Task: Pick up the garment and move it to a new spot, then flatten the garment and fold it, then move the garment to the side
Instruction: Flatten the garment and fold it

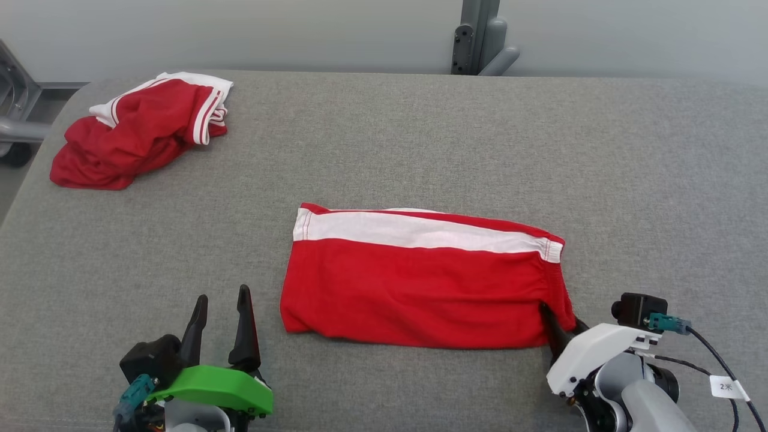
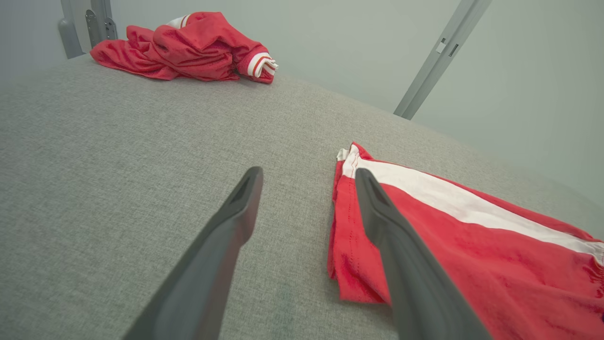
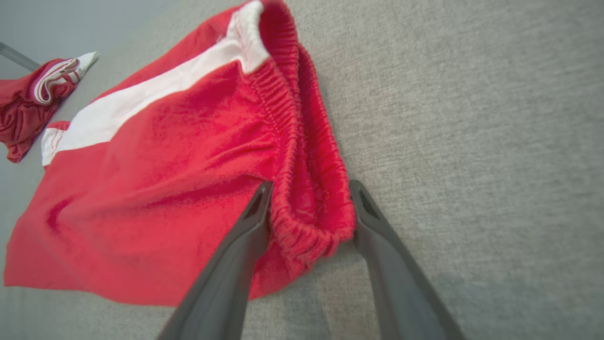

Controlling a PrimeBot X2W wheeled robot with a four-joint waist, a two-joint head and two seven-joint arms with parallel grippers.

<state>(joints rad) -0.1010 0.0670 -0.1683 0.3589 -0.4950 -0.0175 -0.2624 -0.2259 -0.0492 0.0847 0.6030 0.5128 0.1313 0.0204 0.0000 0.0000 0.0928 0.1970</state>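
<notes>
- Red shorts (image 1: 420, 288) lie folded and fairly flat at the middle of the grey table (image 1: 420, 138), towards the robot's side of it
- A white stripe (image 1: 414, 231) runs along the far edge of the shorts, from the left end to the right
- Over on the right, the right gripper (image 1: 561, 321) is down at the near right corner of the shorts, fingers pointing in at the cloth
- Right wrist view gives the close look: the gathered elastic waistband (image 3: 302, 141) bunches up between the two dark fingers (image 3: 236, 264), one finger lying over the red cloth, the other on the bare table just beside it
- The fingers stand apart with the waistband corner between them; whether they press on it, I cannot tell
- On the left, the left gripper (image 1: 223, 295) sits low over the table just beside the left end of the shorts, fingers spread wide and holding nothing
- Left wrist view has one finger (image 2: 401, 245) crossing in front of the shorts' left edge and the other over bare table
- Away at the far left corner of the table, a second red and white garment (image 1: 132, 135) lies crumpled in a heap, well apart from the shorts
- A grey metal post (image 1: 480, 36) stands behind the far edge of the table
</notes>
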